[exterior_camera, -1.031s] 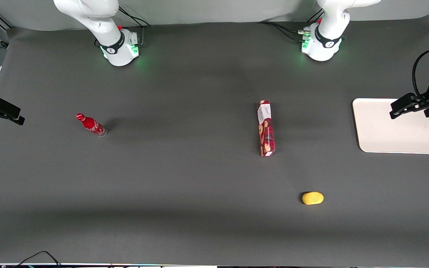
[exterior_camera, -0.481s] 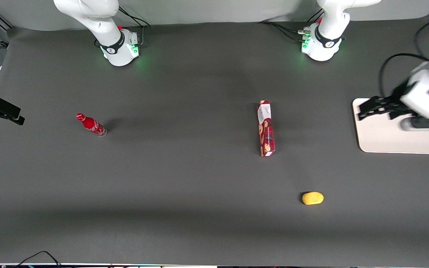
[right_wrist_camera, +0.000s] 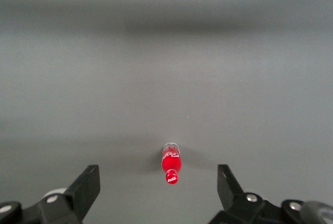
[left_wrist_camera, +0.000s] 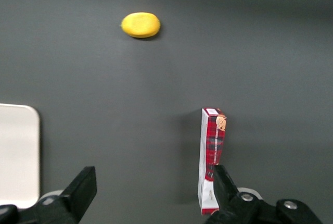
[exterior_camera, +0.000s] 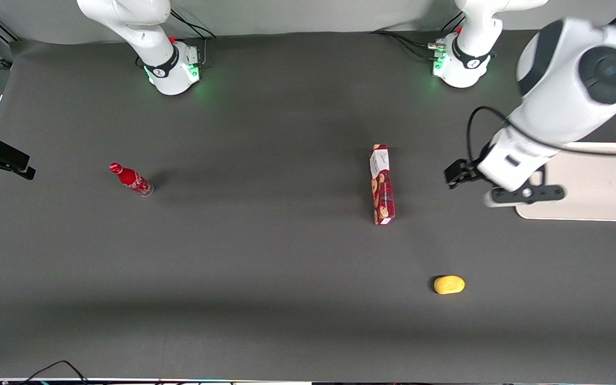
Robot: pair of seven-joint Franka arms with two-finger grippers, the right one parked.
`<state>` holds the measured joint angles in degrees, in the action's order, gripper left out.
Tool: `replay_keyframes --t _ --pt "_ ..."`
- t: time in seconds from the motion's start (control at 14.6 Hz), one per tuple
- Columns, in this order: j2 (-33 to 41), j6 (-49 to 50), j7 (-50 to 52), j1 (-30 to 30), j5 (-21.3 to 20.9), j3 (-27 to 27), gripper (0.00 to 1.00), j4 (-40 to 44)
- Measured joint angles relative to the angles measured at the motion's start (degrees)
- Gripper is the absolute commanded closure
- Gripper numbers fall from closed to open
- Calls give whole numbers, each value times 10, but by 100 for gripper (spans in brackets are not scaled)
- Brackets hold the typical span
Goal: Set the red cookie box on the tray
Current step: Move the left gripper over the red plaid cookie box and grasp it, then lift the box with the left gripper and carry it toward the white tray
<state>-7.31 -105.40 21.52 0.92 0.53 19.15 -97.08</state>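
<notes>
The red cookie box lies on the dark table mat, its white label end farther from the front camera. It also shows in the left wrist view, close beside one finger. The cream-white tray lies at the working arm's end of the table and holds nothing; its rounded corner shows in the left wrist view. My left gripper hangs above the mat between the box and the tray. In the left wrist view my left gripper is open wide and empty.
A small yellow oval object lies nearer the front camera than the box and also shows in the left wrist view. A small red bottle lies toward the parked arm's end of the table.
My left arm has swung from over the tray toward the cookie box, leaving most of the tray uncovered. The box, bottle and yellow object have not moved.
</notes>
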Motion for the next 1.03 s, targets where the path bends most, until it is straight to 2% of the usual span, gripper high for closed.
replay_keyframes --t 0.34,0.76,1.03 --pt "-35 -123 25 -5 -2 22 0 -87" --pt "-84 -251 88 -23 -42 63 0 -177" --pt "-110 -370 116 -29 -48 81 0 -253"
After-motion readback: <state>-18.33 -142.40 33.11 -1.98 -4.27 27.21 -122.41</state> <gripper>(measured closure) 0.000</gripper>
